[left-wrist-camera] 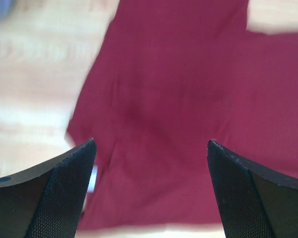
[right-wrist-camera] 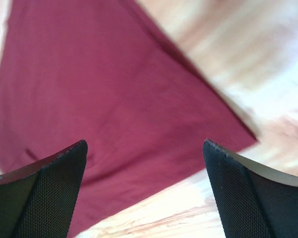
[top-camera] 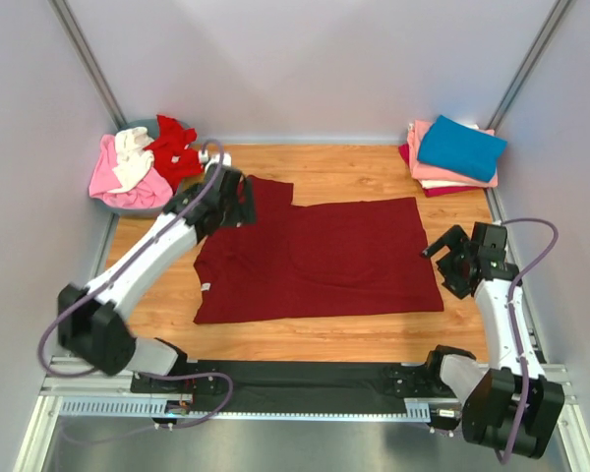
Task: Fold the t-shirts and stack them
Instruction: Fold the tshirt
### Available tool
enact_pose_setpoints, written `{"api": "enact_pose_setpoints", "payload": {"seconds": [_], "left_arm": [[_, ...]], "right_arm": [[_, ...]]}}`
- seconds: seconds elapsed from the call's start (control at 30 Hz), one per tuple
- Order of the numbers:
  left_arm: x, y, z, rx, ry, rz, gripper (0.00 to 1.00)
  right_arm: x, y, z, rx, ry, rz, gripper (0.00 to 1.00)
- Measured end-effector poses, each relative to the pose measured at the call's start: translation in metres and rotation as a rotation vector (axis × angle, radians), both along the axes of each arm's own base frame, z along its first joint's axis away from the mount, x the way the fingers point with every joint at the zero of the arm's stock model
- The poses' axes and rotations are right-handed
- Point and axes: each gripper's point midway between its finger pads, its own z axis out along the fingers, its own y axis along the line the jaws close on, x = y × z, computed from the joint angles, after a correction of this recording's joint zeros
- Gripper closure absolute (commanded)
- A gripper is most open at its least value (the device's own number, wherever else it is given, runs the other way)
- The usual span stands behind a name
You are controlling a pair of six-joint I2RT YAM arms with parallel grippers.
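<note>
Plainly, left fingers (left-wrist-camera: 64, 188) and right fingers (right-wrist-camera: 49, 188) gape wide, empty, above maroon t-shirt (top-camera: 315, 261).

Overhead view looks down from behind — both wrist views (close, blurred) share its maroon t-shirt (top-camera: 324, 261).

We see our right gripper (right-wrist-camera: 144, 145) spread wide, black fingers (right-wrist-camera: 44, 198) at lower left and lower right, dark maroon t-shirt (right-wrist-camera: 104, 89) across upper left and centre, its corner at middle right, blurred wooden table (right-wrist-camera: 248, 54) upper right and bottom
</note>
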Motion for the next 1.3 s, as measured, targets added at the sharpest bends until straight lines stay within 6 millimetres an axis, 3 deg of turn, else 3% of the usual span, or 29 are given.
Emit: {"api": "enact_pose_setpoints", "payload": {"seconds": [0.1,0.2,0.27,0.37,0.43,0.5,0.7,0.8,0.97,1.23,1.3], "left_arm": [[0.074,-0.006,0.002,-0.008,-0.041,-0.002,0.07],[0.144,0.009,-0.018,-0.035,-0.031,0.002,0.12],[0.181,0.018,-0.032,-0.035,-0.018,-0.013,0.14],[0.241,0.017,-0.047,-0.039,-0.031,-0.078,0.14],[0.275,0.006,-0.056,-0.048,-0.051,-0.140,0.14],[0.291,-0.005,-0.068,-0.060,-0.052,-0.192,0.15],[0.279,-0.014,-0.120,-0.061,0.067,-0.258,0.17],[0.273,-0.013,-0.133,-0.052,0.102,-0.268,0.18],[0.271,-0.013,-0.144,-0.051,0.127,-0.277,0.30],[0.274,-0.018,-0.151,-0.062,0.137,-0.311,0.88],[0.273,-0.018,-0.151,-0.061,0.140,-0.315,0.92]], "right_arm": [[0.016,0.008,0.012,0.019,-0.033,0.072,0.00],[0.022,0.016,0.018,0.039,-0.053,0.132,0.00],[0.021,0.022,0.022,0.049,-0.070,0.166,0.00],[0.019,0.030,0.032,0.048,-0.112,0.206,0.00],[0.018,0.032,0.038,0.043,-0.137,0.224,0.00],[0.017,0.034,0.040,0.042,-0.145,0.236,0.00],[0.018,0.040,0.039,0.048,-0.129,0.262,0.00],[0.021,0.043,0.040,0.049,-0.125,0.277,0.00],[0.024,0.045,0.039,0.049,-0.115,0.286,0.00],[0.031,0.050,0.035,0.039,-0.090,0.302,0.00],[0.043,0.055,0.035,0.032,-0.065,0.319,0.00]]}}
